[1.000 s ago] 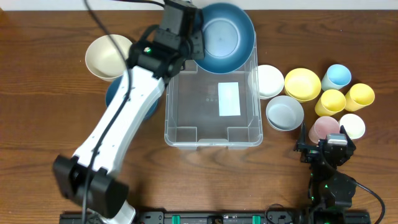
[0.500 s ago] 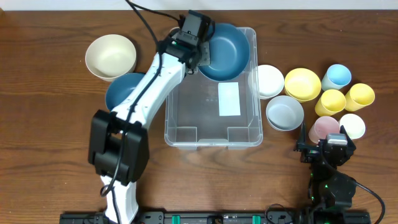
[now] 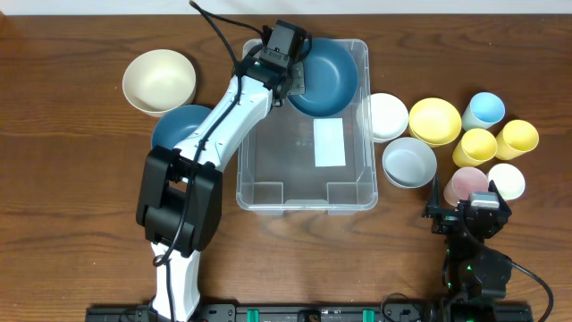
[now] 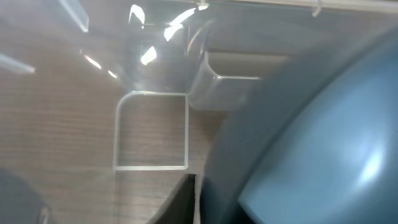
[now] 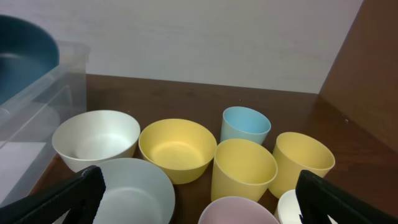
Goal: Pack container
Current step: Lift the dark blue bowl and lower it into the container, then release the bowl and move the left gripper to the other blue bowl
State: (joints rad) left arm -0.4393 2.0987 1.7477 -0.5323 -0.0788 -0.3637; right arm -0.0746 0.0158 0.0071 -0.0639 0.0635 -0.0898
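The clear container (image 3: 277, 156) lies mid-table, with a white label (image 3: 329, 142) on its floor. A dark blue bowl (image 3: 326, 61) sits tilted in its far end, leaning towards the back wall. My left gripper (image 3: 294, 77) is at that bowl's left rim, inside the container. In the left wrist view the dark blue bowl (image 4: 311, 143) fills the right side. One dark finger (image 4: 181, 204) presses along its rim and the other is hidden behind it. My right gripper (image 3: 469, 207) hangs open near the front right, and its fingers (image 5: 81, 193) stand wide apart above the cups.
A cream bowl (image 3: 159, 80) and a second blue bowl (image 3: 179, 130) lie left of the container. On the right are a white bowl (image 3: 387, 116), a yellow bowl (image 3: 434, 121), a pale grey bowl (image 3: 409, 162) and several cups, among them a pink cup (image 3: 466, 185).
The left arm lowered the dark blue bowl from above the container's back right corner down into its far end. The right arm has not moved.
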